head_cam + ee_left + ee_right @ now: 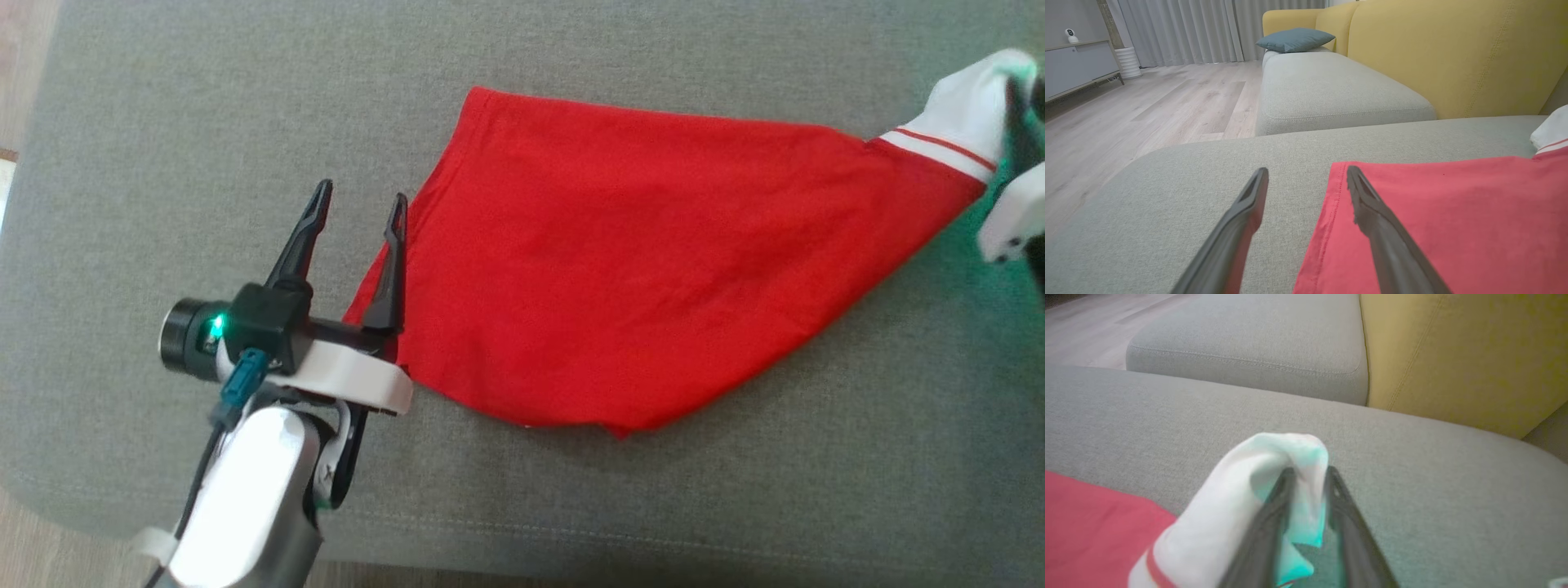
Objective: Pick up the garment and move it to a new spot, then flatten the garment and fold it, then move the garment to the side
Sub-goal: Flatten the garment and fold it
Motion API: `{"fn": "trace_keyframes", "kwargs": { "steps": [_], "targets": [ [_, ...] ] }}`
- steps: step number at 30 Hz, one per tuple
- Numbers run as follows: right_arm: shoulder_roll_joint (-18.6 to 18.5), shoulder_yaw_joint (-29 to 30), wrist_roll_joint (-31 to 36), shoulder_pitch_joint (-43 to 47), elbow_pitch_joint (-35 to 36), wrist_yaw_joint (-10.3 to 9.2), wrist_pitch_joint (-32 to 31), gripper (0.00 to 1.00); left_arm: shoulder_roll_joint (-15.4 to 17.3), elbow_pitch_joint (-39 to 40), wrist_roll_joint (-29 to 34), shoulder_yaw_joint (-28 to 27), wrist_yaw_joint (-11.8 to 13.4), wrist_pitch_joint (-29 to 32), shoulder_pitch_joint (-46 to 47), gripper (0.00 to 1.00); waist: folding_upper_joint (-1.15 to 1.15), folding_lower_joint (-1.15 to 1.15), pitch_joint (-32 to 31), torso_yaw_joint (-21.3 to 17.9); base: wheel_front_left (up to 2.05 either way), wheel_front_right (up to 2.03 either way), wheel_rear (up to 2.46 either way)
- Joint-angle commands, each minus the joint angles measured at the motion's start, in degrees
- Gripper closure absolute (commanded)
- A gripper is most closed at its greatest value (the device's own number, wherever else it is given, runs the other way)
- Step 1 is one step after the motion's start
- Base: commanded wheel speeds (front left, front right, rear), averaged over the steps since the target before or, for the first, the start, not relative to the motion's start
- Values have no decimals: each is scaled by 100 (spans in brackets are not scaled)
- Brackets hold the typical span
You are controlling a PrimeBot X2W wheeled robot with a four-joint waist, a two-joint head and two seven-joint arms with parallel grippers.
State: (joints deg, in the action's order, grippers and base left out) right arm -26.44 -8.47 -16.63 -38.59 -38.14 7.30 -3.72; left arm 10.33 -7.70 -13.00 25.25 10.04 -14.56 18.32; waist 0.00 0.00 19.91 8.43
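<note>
R gripper (1310, 472) pinching white sleeve end of garment (1216, 514), cloth bunched btwn & over its fingers, teal glow on it. Red part at lower left, lying on grey seat (1412, 465). Yellow backrest (1461, 355) upper right, wood floor (1081, 335) upper left

Soft, even indoor light, faint shadows; right wrist view blurred, teal glow tinting the garment (1290, 457).

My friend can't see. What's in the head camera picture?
A red garment with a white end lies on a grey cushion. The right gripper pinches the white end at far right; the left gripper is open at the garment's left edge.
</note>
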Motion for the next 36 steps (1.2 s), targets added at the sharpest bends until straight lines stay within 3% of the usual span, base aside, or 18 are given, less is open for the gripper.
{"fn": "trace_keyframes", "kwargs": {
  "steps": [1,7,14,26,36],
  "targets": [
    [-15,-34,-15,-110,84,19,164,0,80,146,76,-185,-19,-43,180,0,0,0,2,-2,0,0,0],
    [372,27,-6,65,18,19,1242,0,115,70,112,-276,-34,-43,65,0,0,0,-169,-217,0,0,0],
    [764,252,28,1031,1140,19,1646,0,215,12,88,-382,-8,-43,-208,0,0,0,-517,-491,0,0,0],
    [1837,891,517,3452,3913,19,973,0,359,49,11,-464,103,-32,-631,0,0,0,-1044,-718,0,0,0],
    [2161,935,645,4118,4791,19,539,0,441,169,-46,-483,210,59,-854,0,0,0,-1155,-773,0,0,0]
  ]
}}
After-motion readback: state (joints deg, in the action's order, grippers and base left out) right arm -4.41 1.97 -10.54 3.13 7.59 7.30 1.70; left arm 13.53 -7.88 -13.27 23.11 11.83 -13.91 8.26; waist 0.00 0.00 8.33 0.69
